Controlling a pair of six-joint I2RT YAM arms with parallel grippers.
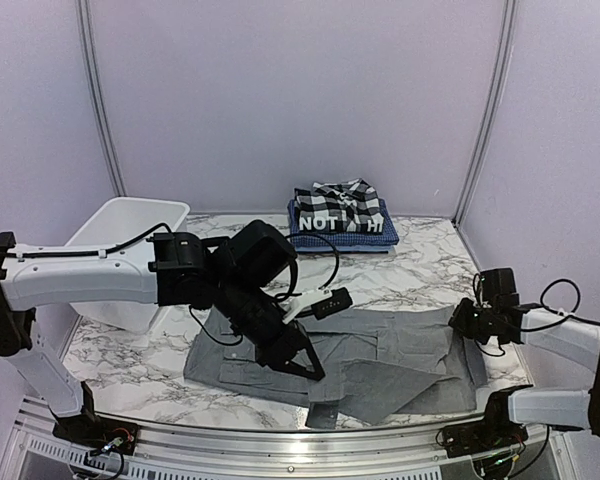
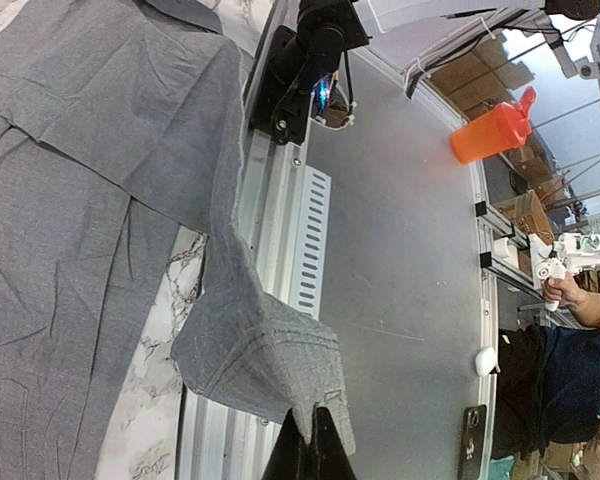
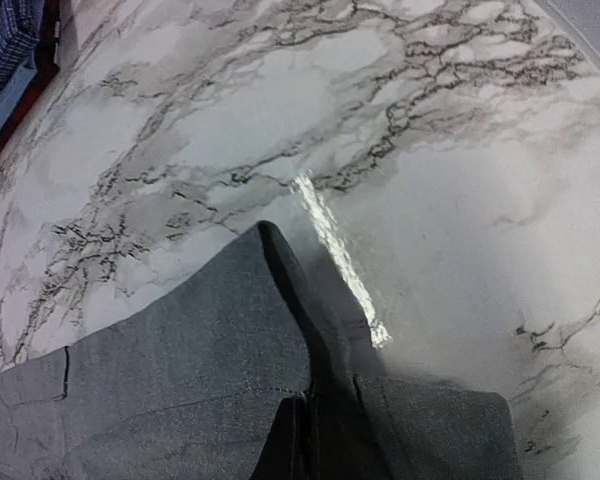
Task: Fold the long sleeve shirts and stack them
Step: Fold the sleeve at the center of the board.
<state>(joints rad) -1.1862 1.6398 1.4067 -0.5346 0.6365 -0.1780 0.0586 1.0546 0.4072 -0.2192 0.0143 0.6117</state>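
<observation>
The grey shirt (image 1: 380, 355) lies spread on the marble table near the front edge. My left gripper (image 1: 305, 368) is shut on a grey sleeve cuff (image 2: 270, 360) and holds it lifted over the front rail; its closed tips (image 2: 315, 440) pinch the cloth. My right gripper (image 1: 460, 322) is shut on the shirt's right edge (image 3: 230, 340), with the cloth tented up from the table at the tips (image 3: 310, 450). Folded shirts are stacked at the back: black-and-white plaid (image 1: 340, 197), black with white letters (image 1: 330, 222), blue checked (image 1: 365, 238).
A white plastic tub (image 1: 130, 250) stands at the left behind my left arm. The metal front rail (image 2: 300, 230) runs under the cuff. An orange jug (image 2: 492, 128) and a person sit beyond the table in the left wrist view.
</observation>
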